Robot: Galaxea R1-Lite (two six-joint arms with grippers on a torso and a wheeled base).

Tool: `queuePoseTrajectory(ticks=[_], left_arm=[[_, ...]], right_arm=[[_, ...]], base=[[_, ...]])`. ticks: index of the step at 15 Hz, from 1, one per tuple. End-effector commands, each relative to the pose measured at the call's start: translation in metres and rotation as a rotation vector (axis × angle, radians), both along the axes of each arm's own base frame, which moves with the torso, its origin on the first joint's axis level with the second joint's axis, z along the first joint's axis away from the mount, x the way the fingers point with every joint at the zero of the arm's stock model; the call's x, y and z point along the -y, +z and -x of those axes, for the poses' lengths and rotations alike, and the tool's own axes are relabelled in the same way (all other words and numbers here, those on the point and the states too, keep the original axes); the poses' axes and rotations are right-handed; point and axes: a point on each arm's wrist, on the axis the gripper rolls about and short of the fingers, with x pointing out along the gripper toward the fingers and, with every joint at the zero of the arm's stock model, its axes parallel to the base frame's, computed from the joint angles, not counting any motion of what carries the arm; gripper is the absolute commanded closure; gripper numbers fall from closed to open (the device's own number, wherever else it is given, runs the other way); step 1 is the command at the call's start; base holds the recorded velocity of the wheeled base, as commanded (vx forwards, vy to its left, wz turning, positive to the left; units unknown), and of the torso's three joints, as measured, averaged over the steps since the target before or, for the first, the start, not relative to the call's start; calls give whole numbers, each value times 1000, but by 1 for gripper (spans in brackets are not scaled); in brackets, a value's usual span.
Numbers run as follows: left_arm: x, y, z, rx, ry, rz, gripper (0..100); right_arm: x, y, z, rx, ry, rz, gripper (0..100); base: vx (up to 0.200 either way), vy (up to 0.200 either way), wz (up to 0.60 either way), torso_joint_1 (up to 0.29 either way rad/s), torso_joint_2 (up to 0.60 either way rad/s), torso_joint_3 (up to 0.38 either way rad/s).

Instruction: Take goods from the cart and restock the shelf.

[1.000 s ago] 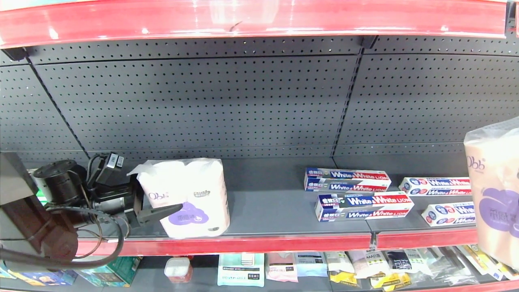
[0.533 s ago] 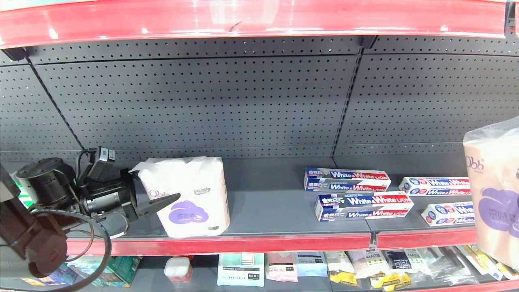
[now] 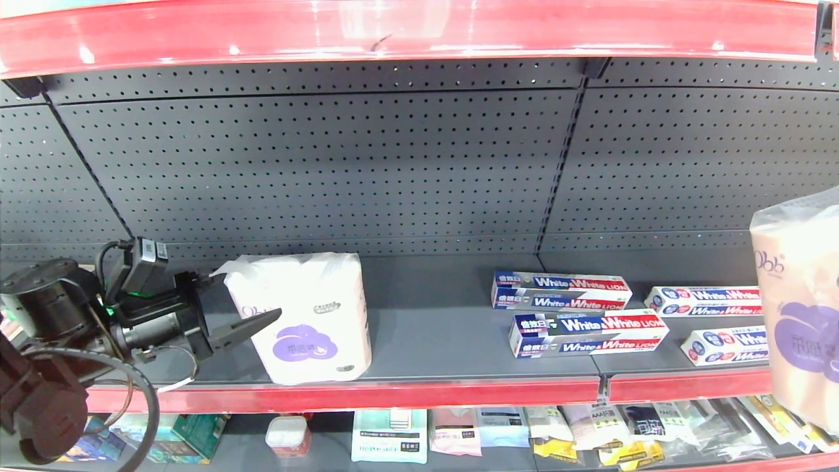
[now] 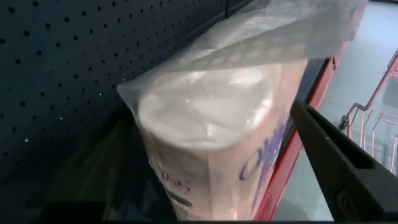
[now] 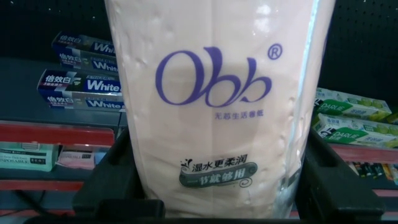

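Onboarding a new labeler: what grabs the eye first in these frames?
A white tissue pack stands upright on the shelf, left of centre, the open left gripper straddling it. A second tissue pack, clamped in the right gripper, looms at the far right; toothpaste boxes lie flat between them.

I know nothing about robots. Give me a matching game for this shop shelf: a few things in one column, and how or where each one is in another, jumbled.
Things
1. white plastic-wrapped tissue-roll pack by the left arm
2. second wrapped tissue-roll pack at the right edge
3. blue, white and red toothpaste boxes
4. black left gripper

States
A. lying flat on the grey shelf
B. open, astride a pack
C. clamped in the right gripper
D. standing upright on the shelf

Pairs: 1-D; 2-C; 3-A; 4-B
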Motion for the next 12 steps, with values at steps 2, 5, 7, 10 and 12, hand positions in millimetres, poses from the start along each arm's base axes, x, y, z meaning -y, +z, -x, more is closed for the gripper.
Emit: queuePoseTrajectory(ticks=[2,5,7,10,12], left_arm=[[-9,11,19,20,74,-2,0],[-18,15,45,2,208,0,0],[-22,19,60,-4,288,10,0],[-25,30,68,-9,586,88,0],[-26,30,73,-14,700,102,0]], right_arm=[[0,1,0,5,0,1,100],[0,2,-1,5,3,0,100],[0,2,-1,5,5,0,100],[-1,2,-1,3,11,1,100],[-1,1,0,4,13,1,100]], base=[[0,0,0,0,0,0],[0,0,0,0,0,0],[0,0,0,0,0,0],[0,0,0,0,0,0],[0,0,0,0,0,0]])
